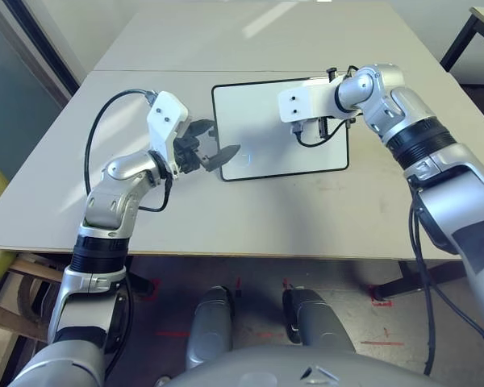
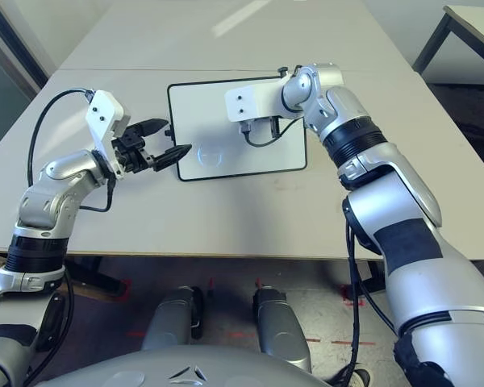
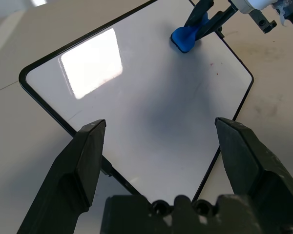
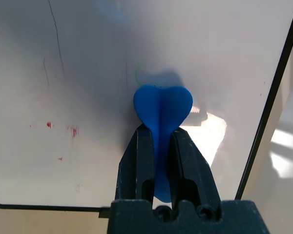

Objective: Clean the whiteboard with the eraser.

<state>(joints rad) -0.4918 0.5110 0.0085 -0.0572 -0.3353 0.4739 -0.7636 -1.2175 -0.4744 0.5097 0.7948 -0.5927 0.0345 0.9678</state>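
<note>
Your left pincer (image 3: 160, 124) stands apart at the whiteboard's (image 3: 146, 92) left edge, while your right (image 4: 159, 141) is clamped on the blue eraser's (image 4: 162, 107) narrow waist over the board, the best hold, since it looks light, firm and perhaps slippery.

Both eye views look forward and down from my head, sharing the worktop (image 1: 177, 218) and whiteboard (image 1: 250, 153) — my wrist views face the same board from nearer, along each hand's fingers (image 3: 85, 165).
</note>
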